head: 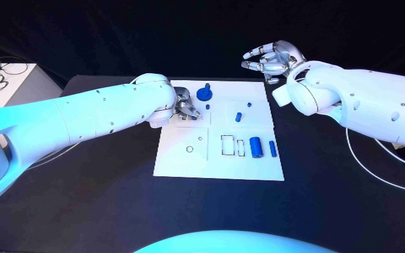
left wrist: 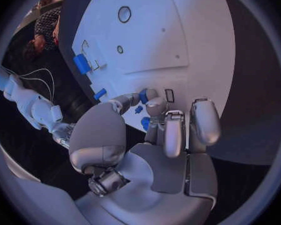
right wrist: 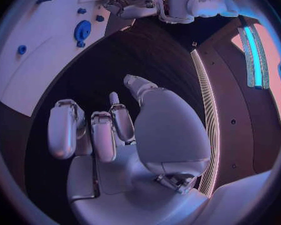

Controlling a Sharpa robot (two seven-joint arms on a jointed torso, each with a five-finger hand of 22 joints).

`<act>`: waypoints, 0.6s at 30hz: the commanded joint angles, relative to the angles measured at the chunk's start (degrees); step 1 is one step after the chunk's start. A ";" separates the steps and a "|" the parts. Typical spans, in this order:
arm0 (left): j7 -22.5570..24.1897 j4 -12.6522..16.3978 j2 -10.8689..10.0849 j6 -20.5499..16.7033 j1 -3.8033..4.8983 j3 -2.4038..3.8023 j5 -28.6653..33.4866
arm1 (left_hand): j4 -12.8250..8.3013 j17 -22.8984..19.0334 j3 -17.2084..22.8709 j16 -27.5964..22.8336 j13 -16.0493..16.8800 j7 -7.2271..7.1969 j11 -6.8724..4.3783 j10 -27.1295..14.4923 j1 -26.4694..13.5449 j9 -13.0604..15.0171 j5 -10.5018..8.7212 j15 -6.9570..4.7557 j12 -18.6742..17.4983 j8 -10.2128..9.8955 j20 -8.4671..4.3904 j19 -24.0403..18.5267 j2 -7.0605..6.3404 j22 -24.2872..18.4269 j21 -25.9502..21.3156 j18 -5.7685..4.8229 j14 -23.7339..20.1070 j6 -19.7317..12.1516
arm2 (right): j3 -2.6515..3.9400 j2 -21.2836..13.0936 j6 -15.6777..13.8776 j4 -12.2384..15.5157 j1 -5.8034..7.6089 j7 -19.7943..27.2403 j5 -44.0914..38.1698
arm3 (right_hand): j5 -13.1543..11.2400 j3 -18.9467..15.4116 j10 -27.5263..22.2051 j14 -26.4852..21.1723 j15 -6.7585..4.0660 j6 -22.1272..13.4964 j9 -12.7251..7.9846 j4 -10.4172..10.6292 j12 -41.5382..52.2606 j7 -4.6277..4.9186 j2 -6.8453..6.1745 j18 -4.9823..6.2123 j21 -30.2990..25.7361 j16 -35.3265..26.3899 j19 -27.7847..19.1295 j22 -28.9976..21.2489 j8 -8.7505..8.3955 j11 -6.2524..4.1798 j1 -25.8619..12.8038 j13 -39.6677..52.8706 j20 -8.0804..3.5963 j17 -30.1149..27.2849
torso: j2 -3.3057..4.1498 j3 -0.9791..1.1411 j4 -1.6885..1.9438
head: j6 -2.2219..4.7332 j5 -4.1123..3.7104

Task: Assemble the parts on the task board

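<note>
The white task board (head: 181,165) lies mid-table. On its far part stand a blue gear with a knob (head: 205,93) and small blue pieces (head: 208,106), (head: 239,116). A thick blue cylinder (head: 255,146) and a slim blue pin (head: 273,148) lie near its right edge. My left hand (head: 187,109) hovers low over the board's far left, fingers half curled, a small blue piece pinched between thumb and fingertip; the left wrist view shows small blue pieces (left wrist: 143,96) just beyond its fingertips (left wrist: 156,106). My right hand (head: 271,60) is raised past the board's far right corner, fingers curled and holding nothing.
Rectangular slots (head: 229,144) and round holes (head: 198,138) mark the board's near half. A white box (head: 17,83) with cables stands at the table's left edge. A white cable (head: 353,153) loops on the right side.
</note>
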 commanded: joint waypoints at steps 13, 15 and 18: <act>-0.33 0.79 -1.19 1.35 -0.20 -0.10 -1.05 | 4.87 14.00 -4.92 0.08 -0.43 0.44 0.50 -0.48 0.71 -0.28 -6.07 -0.37 0.10 -0.15 -0.03 0.32 -0.37 0.19 -0.39 -1.06 5.70 0.02 | -0.02 -0.21 0.44 0.03 -0.07 0.01 -0.37 | -0.34 0.41 -0.43 4.03 0.18 -0.34 0.00 0.40 -0.42 0.00 0.04 1.23 -0.67 -0.45 -0.66 -0.27 0.47 0.02 -0.85 2.99 0.03 7.39 | 0.02 -0.01 -0.02 | 0.18 -0.06; -0.34 1.03 -1.36 1.21 -0.19 -0.03 -1.05 | 5.68 14.04 -5.62 0.11 -0.41 0.44 0.51 -0.48 0.66 -0.26 -6.24 -0.36 0.19 -0.07 -0.02 0.32 -0.38 0.19 -0.41 -1.06 5.71 0.03 | -0.02 -0.23 0.44 0.01 -0.08 0.00 -0.36 | -0.34 0.41 -0.43 4.03 0.18 -0.34 0.00 0.40 -0.42 0.00 0.04 1.23 -0.67 -0.45 -0.66 -0.27 0.47 0.02 -0.85 2.99 0.03 7.39 | 0.02 0.00 -0.02 | 0.18 -0.05; -0.30 1.58 -1.62 0.84 -0.17 0.41 -0.83 | 6.78 14.06 -6.55 0.12 -0.42 0.43 0.50 -0.48 0.78 -0.24 -6.93 -0.35 0.28 0.04 0.00 0.35 -0.41 0.24 -0.40 -1.06 5.72 0.02 | -0.02 -0.25 0.45 -0.02 -0.10 0.01 -0.35 | -0.38 0.42 -0.42 4.03 0.17 -0.35 0.00 0.44 -0.42 0.01 0.05 1.24 -0.72 -0.44 -0.67 -0.30 0.48 0.02 -0.91 3.00 0.03 7.42 | 0.02 -0.01 -0.02 | 0.19 -0.05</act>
